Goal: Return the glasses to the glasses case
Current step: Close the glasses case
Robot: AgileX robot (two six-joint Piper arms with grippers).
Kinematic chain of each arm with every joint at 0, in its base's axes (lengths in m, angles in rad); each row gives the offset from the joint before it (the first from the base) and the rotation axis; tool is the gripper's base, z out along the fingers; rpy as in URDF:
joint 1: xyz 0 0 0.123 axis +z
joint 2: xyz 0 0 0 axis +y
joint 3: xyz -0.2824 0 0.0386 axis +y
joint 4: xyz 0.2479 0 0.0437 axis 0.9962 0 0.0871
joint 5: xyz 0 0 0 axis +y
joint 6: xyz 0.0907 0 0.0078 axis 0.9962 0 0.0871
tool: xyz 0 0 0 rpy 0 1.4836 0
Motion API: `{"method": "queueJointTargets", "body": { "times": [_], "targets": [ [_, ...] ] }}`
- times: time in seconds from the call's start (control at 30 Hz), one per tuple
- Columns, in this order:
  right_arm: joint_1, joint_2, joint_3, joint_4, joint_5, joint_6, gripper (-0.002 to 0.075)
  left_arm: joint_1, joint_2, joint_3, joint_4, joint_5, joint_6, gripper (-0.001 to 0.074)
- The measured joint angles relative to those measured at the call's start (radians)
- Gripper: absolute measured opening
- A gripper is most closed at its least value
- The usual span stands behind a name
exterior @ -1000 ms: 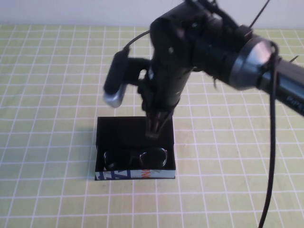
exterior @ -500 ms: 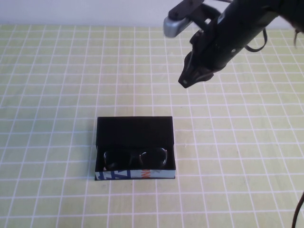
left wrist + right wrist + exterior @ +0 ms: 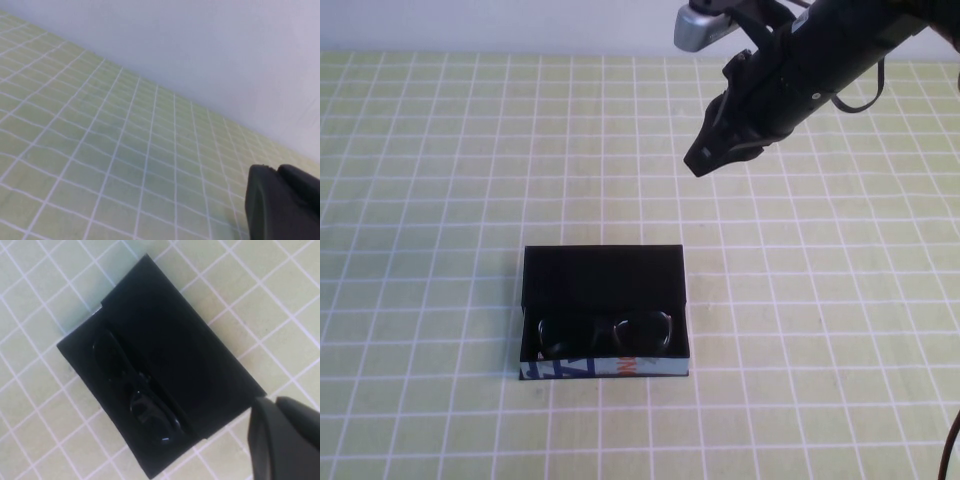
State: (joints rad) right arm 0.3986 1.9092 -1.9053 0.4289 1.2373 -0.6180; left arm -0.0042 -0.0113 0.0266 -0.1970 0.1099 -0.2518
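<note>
The black glasses case (image 3: 603, 272) lies open in the middle of the table, its lid flap laid back and its blue, white and orange front (image 3: 580, 368) facing me. The black glasses (image 3: 605, 333) lie inside along the front wall. My right gripper (image 3: 700, 163) hangs shut and empty well above the table, behind and to the right of the case. From its wrist view the case (image 3: 200, 355) and glasses (image 3: 137, 390) sit below the right gripper (image 3: 280, 440). My left gripper (image 3: 280, 200) shows only in its own wrist view, fingers together, over bare mat.
A yellow-green mat with a white grid (image 3: 440, 200) covers the whole table. A pale wall (image 3: 200, 50) runs along the far edge. The right arm's cable hangs at the right side of the high view.
The right gripper has lifted away from the case, where it was a second ago, up and to the back right, and closed fully. The glasses stay in the case.
</note>
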Motion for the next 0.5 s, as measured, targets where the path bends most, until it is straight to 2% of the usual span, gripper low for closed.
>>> {"method": "queueJointTargets", "body": {
  "times": [0.1,0.23,0.37,0.5],
  "targets": [
    [0.000,0.002,0.000,0.013,0.000,0.000,-0.0011,-0.002,0.000,-0.002,-0.033,0.001,-0.055,-0.0002],
    [0.000,0.010,0.000,0.051,0.000,0.000,-0.0011,-0.037,0.067,-0.092,-0.063,0.120,-0.069,-0.0002],
    [0.000,0.022,0.000,0.079,0.000,0.000,-0.0011,-0.096,0.253,-0.247,-0.074,0.289,-0.019,-0.0002],
    [0.000,0.025,0.000,0.083,0.000,0.000,-0.0011,-0.169,0.476,-0.373,-0.140,0.446,0.122,-0.0002]
  ]
}}
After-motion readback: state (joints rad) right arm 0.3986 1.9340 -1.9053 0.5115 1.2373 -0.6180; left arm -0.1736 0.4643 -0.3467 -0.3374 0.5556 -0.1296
